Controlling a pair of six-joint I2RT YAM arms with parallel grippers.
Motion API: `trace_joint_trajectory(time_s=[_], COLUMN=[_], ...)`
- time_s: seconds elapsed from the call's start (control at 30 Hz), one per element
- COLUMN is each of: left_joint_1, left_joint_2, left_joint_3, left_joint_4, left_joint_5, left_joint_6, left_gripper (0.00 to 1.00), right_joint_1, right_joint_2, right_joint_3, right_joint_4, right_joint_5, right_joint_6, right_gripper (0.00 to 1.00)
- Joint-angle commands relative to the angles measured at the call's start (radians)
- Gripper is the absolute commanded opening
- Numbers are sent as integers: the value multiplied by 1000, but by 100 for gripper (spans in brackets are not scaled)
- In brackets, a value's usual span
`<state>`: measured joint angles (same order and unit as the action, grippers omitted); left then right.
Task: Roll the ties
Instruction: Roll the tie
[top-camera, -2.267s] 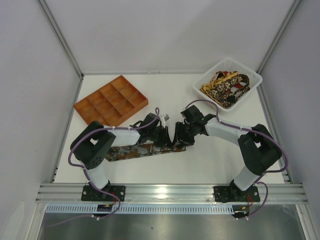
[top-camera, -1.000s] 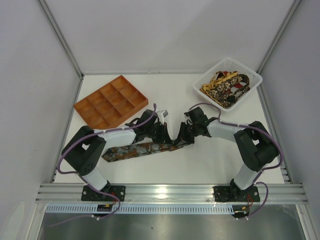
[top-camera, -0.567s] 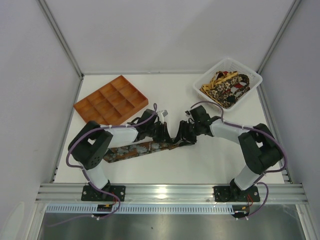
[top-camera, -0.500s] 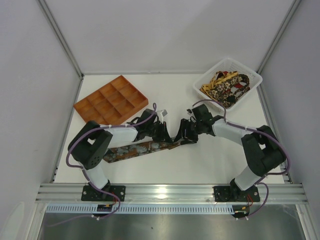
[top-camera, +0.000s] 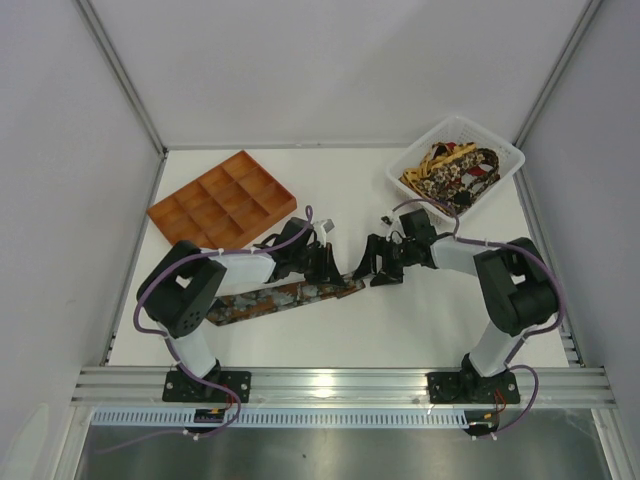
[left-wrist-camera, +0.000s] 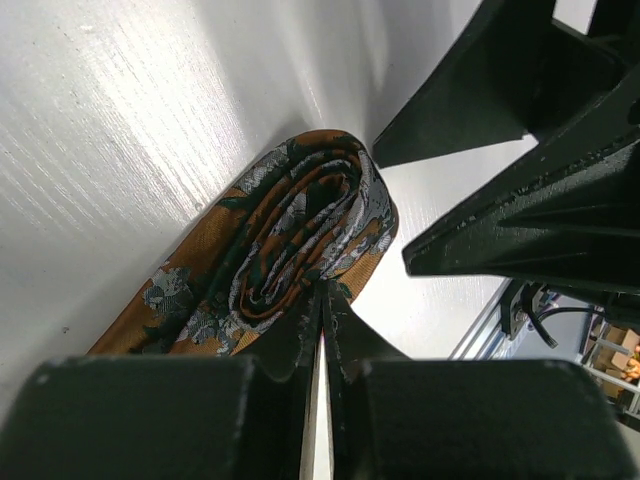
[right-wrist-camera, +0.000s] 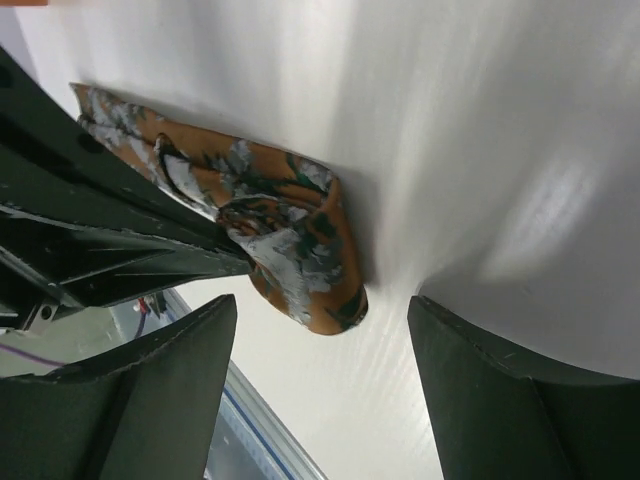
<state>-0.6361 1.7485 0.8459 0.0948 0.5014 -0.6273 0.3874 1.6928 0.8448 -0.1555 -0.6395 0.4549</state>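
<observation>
One tie (top-camera: 280, 296), rust-orange with a grey-green floral pattern, lies flat on the table, and its right end is rolled into a small coil (top-camera: 352, 284). My left gripper (top-camera: 335, 266) is shut, its tips pinching the near edge of the coil (left-wrist-camera: 295, 225); in the left wrist view the gripper (left-wrist-camera: 322, 288) points at the coil's spiral face. My right gripper (top-camera: 378, 268) is open just right of the coil. In the right wrist view the gripper (right-wrist-camera: 325, 300) has the coil (right-wrist-camera: 290, 225) lying ahead between its fingers, untouched. More ties (top-camera: 450, 172) lie in the white basket.
The white basket (top-camera: 497, 150) stands at the back right. An orange compartment tray (top-camera: 222, 203) sits at the back left, close behind my left arm. The table's metal front rail (top-camera: 340, 380) runs along the near edge.
My right gripper has drawn back to the right, off the coil, and stands open. The left gripper has stayed at the coil. The flat part of the tie has shifted slightly.
</observation>
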Motion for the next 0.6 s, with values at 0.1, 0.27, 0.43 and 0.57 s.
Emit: trace_joint_trajectory(time_s=[0.1,0.27,0.43,0.57], left_joint_1=[12,15,18,18], left_joint_2=[17,19,17,20], left_joint_3=[-7,-10,-8,-7], left_joint_4=[-4,5,2,6], left_joint_5=[-24,-21,-20,-18], left_joint_6=[29,26,28,28], left_gripper=[8,8,8,8], right_joint_1=[-4,4,34,51], right_joint_2=[94,136,179,200], right_joint_3=[7,13,43,57], right_joint_4=[143,188,172,160], right_joint_5=[-170,-187,-189,-195], right_joint_6=[-61,-67,-97,-111], right_gripper=[75,73,68,63])
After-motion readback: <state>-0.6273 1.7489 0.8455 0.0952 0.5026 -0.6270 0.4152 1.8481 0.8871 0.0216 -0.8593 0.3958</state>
